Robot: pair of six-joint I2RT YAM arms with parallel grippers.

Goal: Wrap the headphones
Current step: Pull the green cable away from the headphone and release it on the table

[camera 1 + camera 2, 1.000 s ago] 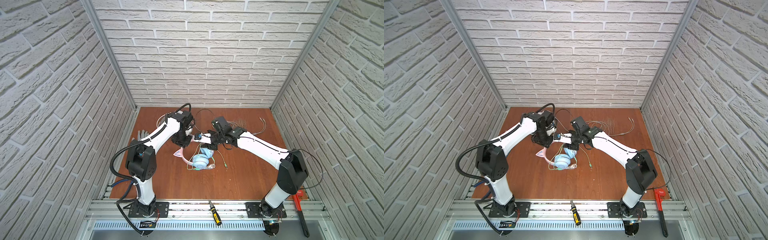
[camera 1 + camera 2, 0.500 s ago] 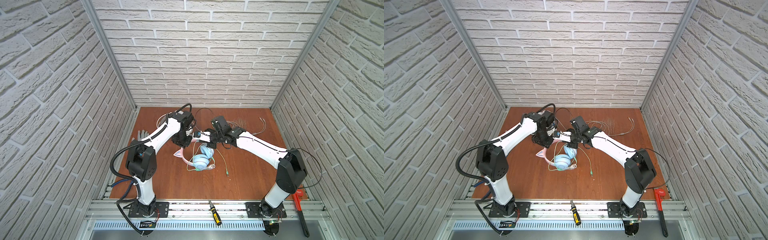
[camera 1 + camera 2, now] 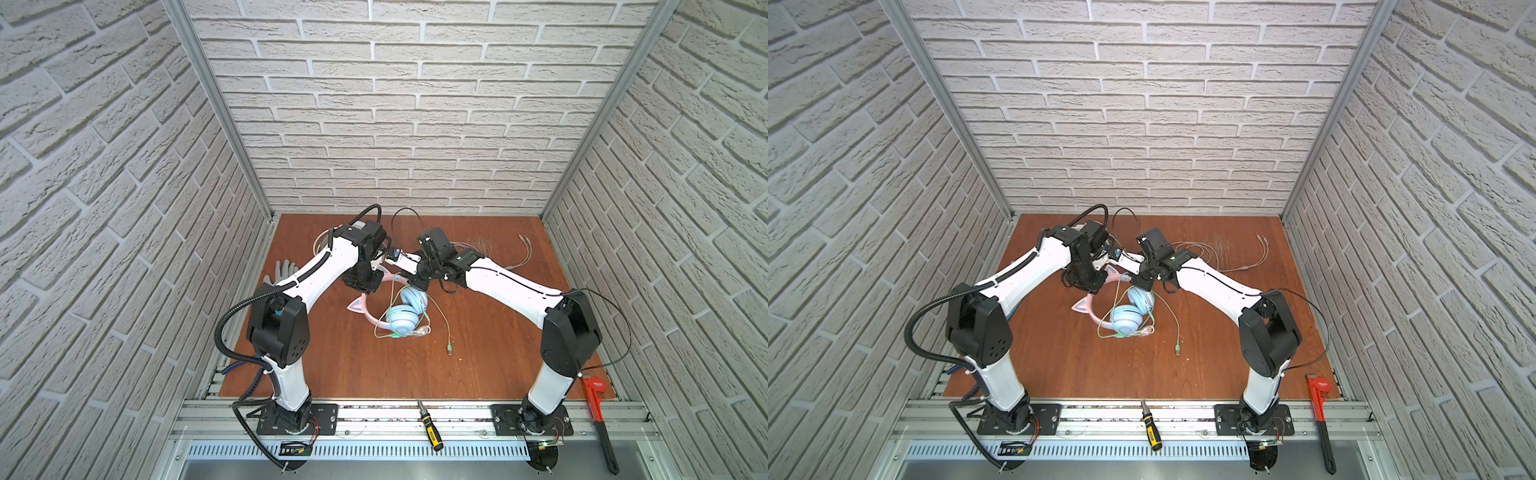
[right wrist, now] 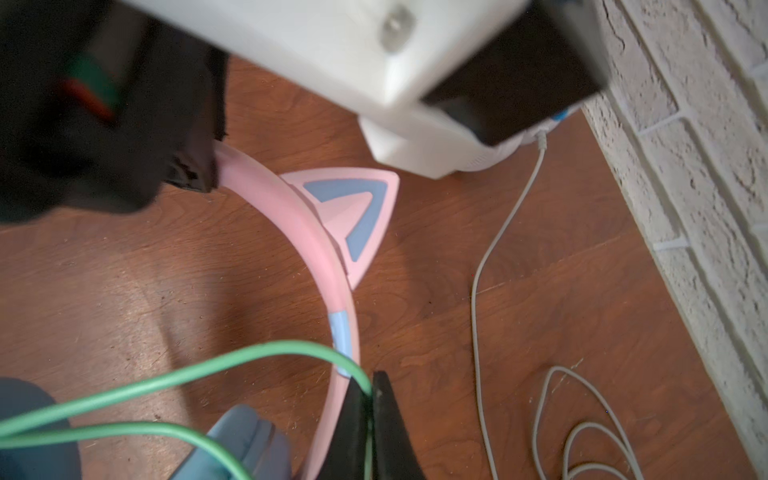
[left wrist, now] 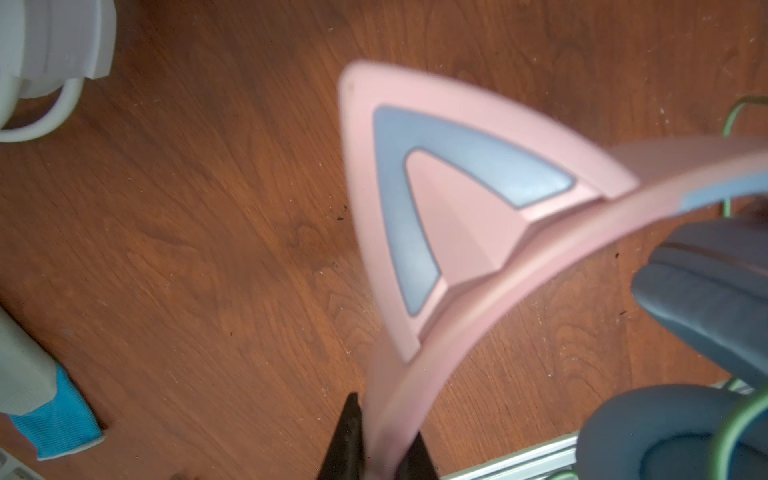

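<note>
Cat-ear headphones point(image 3: 401, 318): left tool point(image 5: 382, 432) clamped on their pink headband point(image 4: 291, 212), right tool point(image 4: 370, 395) beside it pinching the green cable point(image 4: 187, 372), above a wooden desk point(image 3: 478, 374) enclosed by white brick point(image 3: 415, 124).

Robot lab test cell, by the look: white faux-brick wall panels point(image 3: 415, 124) w/ aluminium framing box in a brown wood-grain tabletop point(image 3: 332, 365). Red pipe wrench point(image 3: 600, 415) & black-yellow screwdriver point(image 3: 430, 426) lie on the slotted aluminium base rail point(image 3: 374, 419).

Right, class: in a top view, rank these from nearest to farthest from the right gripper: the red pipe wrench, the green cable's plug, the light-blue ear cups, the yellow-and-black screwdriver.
From the right gripper:
1. Light-blue ear cups, right beside it, mid-table.
2. Green cable's plug, on the wood, nearer the front.
3. Yellow-and-black screwdriver, on the front rail.
4. Red pipe wrench, front right corner.
</note>
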